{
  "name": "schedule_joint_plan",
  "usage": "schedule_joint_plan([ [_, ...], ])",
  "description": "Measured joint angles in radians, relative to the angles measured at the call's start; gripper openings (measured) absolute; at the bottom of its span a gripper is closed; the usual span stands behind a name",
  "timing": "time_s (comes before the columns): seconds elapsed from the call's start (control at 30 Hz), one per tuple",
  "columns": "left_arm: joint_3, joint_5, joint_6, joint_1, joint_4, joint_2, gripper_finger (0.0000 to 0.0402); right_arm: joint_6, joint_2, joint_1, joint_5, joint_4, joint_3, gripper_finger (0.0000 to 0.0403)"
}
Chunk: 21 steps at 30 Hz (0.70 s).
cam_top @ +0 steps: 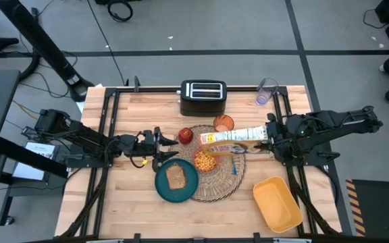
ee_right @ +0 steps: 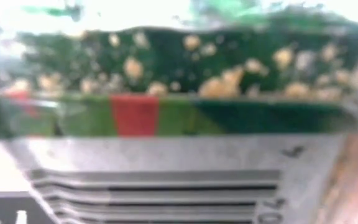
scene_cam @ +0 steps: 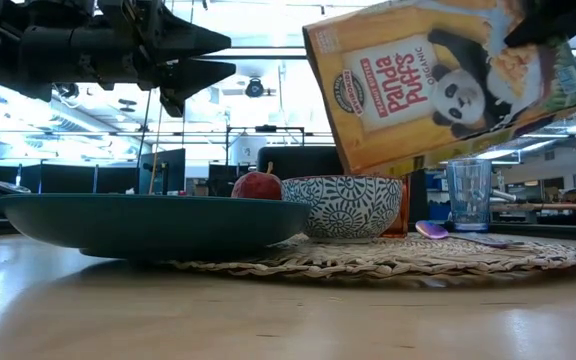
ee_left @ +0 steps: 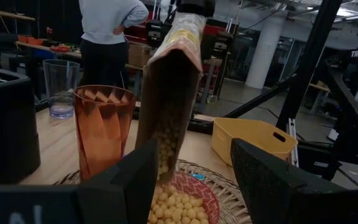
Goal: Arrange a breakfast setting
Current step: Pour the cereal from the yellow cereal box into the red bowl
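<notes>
A cereal box (cam_top: 229, 138) hangs tilted over the small bowl (cam_top: 206, 162), which is red inside and holds cereal puffs. The bowl stands on the round straw placemat (cam_top: 221, 185). My right gripper (cam_top: 267, 138) is shut on the box. The teal plate (cam_top: 176, 182) carries the toast slice (cam_top: 175, 177) and overlaps the mat's left edge. The red apple (cam_top: 186, 136), the orange cup (cam_top: 223, 123) and the blue spoon (cam_top: 235, 169) lie around the bowl. My left gripper (cam_top: 171, 148) is open and empty, just left of the apple, pointing at the bowl (ee_left: 182, 205). My right gripper holds the cereal box by its raised closed end (cam_top: 256, 136), coming angled down from the table's right. The box is lifted clear and tilted, its open end (ee_left: 166, 155) down over the bowl, with puffs falling out. The right wrist view shows only the box's side.
A black toaster (cam_top: 203, 96) stands at the far edge, with a clear glass (cam_top: 265, 92) to its right. A yellow tub (cam_top: 277, 202) sits at the near right. A person (ee_left: 110, 31) stands in the room beyond the table.
</notes>
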Motion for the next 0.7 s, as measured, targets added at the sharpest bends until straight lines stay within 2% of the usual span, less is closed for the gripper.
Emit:
schedule_joint_plan([
  [0.47, 0.000, 0.001, -0.001, -0.003, 0.000, 0.000, 0.0210, -0.018, 0.040, 0.001, -0.037, 0.098, 0.000, 0.0231],
  [0.7, 0.000, 0.052, 0.000, -0.003, 0.051, 0.000, 0.0210, -0.035, -0.007, 0.001, -0.112, 0.105, 0.000, 0.0231],
])
